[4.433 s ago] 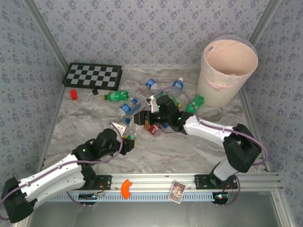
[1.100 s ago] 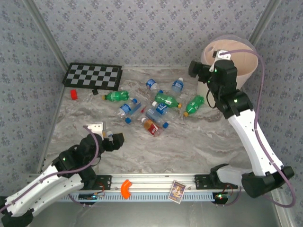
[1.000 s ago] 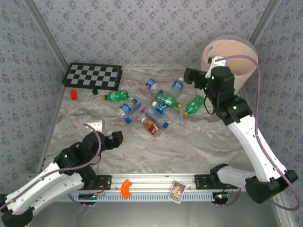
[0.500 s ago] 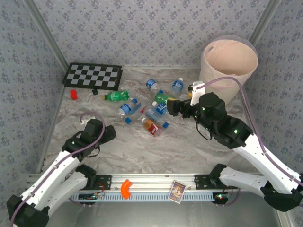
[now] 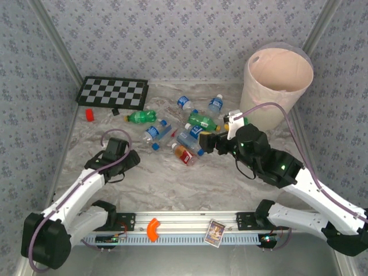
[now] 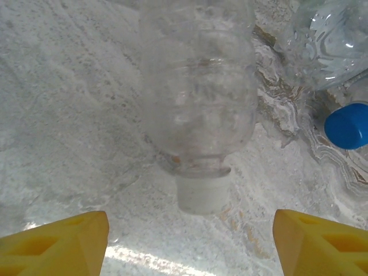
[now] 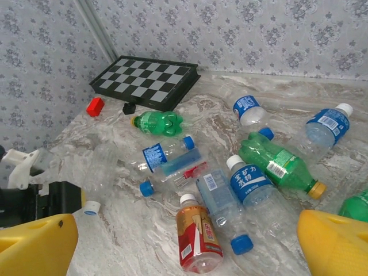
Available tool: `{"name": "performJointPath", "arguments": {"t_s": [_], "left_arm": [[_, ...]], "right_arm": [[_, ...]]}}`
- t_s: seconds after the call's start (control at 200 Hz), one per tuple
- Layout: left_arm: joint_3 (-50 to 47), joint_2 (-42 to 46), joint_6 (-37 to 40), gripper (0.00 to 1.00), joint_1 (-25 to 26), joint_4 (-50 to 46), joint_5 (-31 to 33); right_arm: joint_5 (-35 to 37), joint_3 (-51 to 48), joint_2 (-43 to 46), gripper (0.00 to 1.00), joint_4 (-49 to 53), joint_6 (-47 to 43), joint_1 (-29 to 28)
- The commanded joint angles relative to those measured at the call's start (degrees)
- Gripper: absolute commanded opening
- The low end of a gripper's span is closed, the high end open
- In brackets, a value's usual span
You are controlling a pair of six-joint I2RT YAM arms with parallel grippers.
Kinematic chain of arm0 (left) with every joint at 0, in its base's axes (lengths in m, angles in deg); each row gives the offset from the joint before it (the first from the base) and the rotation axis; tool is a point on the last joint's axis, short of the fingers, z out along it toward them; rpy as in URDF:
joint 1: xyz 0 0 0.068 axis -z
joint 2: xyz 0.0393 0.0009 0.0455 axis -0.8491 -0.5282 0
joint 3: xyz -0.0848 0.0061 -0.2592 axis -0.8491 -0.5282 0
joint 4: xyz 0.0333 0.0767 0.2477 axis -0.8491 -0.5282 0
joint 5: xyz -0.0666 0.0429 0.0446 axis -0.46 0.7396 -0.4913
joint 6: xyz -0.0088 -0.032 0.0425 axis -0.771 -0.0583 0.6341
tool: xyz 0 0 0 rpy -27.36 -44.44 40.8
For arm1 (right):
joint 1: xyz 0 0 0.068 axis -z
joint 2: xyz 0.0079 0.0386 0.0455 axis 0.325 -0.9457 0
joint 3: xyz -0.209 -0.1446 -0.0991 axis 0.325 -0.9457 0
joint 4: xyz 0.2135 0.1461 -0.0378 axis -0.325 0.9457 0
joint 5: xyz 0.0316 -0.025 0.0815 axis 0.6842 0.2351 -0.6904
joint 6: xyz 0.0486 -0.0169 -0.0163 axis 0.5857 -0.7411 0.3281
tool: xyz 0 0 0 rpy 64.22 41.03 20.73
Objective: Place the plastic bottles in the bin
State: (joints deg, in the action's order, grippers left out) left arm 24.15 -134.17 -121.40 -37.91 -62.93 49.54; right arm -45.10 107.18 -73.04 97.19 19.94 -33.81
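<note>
Since half a second ago, your left arm has reached forward across the table (image 5: 190,178), and your right arm has come a little lower over the pile. The left gripper (image 6: 190,236) now stands at the cap end of a clear bottle (image 6: 198,115) that lies on its side. Its jaws are apart, one on each side of the white cap (image 6: 201,195), and they do not touch it.

The right gripper (image 5: 208,141) hangs wide open and empty over the other bottles (image 7: 253,184). The bin (image 5: 259,109) is well apart, at the far right.

This bottle looks empty, so expect it to be very light, thin-walled and smooth. It will probably roll or dent. I would hold it at the stiff neck or shoulder, and close gently.
</note>
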Motion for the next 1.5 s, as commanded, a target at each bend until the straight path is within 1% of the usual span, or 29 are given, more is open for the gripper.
{"name": "performJointPath", "arguments": {"t_s": [0.0, 0.065, 0.215, 0.315, 0.38, 0.48, 0.55, 0.59, 0.67, 0.745, 0.82, 0.87, 0.925, 1.01, 1.065, 1.194, 1.309, 1.499], "left_arm": [[0.3, -3.0, 2.0, 0.71, -1.0, 2.9, -3.1], [0.9, -5.6, 2.5, 0.67, -1.7, 2.1, -3.2], [-0.1, -8.5, 3.7, 0.63, -3.5, 3.8, -3.6], [-0.7, -9.9, 4.5, 0.61, -5.3, 6.4, -5.6], [-0.7, -11.5, 4.9, 0.56, -5.9, 8.2, -6.5], [-0.5, -14.6, 5.2, 0.52, -6.3, 10.6, -8.2], [-0.5, -15.9, 4.9, 0.51, -6.3, 11.8, -9.3], [-0.7, -16.2, 4.8, 0.48, -6.2, 12.9, -9.9], [-1.2, -15.8, 4.5, 0.47, -6.2, 13.9, -9.9], [-1.7, -14.9, 4.7, 0.42, -6.3, 14.4, -10.0], [-1.9, -13.7, 5.5, 0.41, -6.2, 14.4, -10.4], [-2.1, -12.8, 6.2, 0.4, -6.3, 14.2, -10.4], [-1.8, -11.7, 6.9, 0.35, -6.3, 13.2, -10.3], [-1.5, -8.6, 8.3, 0.32, -6.2, 11.8, -10.8], [-1.4, -5.7, 9.4, 0.31, -6.1, 11.0, -11.8], [-1.2, 3.0, 11.2, 0.3, -3.2, 9.5, -11.8], [-1.3, 9.8, 12.0, 0.3, 1.1, 10.3, -11.8], [0.1, 15.0, 14.0, 0.29, 10.1, 12.8, -12.0]], "right_arm": [[1.6, -1.4, 0.2, 1.0, -2.0, 1.4, -0.7], [1.7, -1.5, -0.1, 1.0, -1.9, 2.4, -1.1], [3.8, -1.6, -0.5, 0.99, -0.6, 4.6, -3.2], [5.2, -2.8, -0.4, 0.99, -0.7, 6.3, -4.9], [6.2, -3.6, -0.5, 0.99, -0.9, 7.5, -6.1], [6.8, -4.7, -0.6, 0.99, -1.8, 8.2, -7.7], [6.6, -5.0, -0.8, 0.99, -1.5, 8.4, -8.0], [6.4, -5.1, -0.8, 0.99, -1.2, 8.5, -8.0], [6.2, -5.2, -0.7, 0.99, -0.5, 8.5, -8.0], [5.6, -5.1, -0.6, 0.99, 0.5, 8.3, -7.8], [5.6, -5.3, -0.3, 0.99, 0.1, 8.3, -7.7], [5.5, -6.0, -0.2, 0.99, -1.3, 8.3, -7.7], [4.9, -6.7, -0.3, 0.99, -2.8, 8.9, -7.7], [4.2, -7.9, -0.5, 1.0, -5.0, 10.4, -7.6], [2.8, -8.3, -0.9, 1.0, -6.2, 11.1, -7.4], [0.4, -7.8, -2.2, 1.0, -7.9, 11.0, -6.9], [-2.9, -7.4, -3.2, 0.99, -10.1, 10.4, -6.0], [-8.6, -7.1, -5.5, 1.0, -13.5, 10.0, -4.2]]}}
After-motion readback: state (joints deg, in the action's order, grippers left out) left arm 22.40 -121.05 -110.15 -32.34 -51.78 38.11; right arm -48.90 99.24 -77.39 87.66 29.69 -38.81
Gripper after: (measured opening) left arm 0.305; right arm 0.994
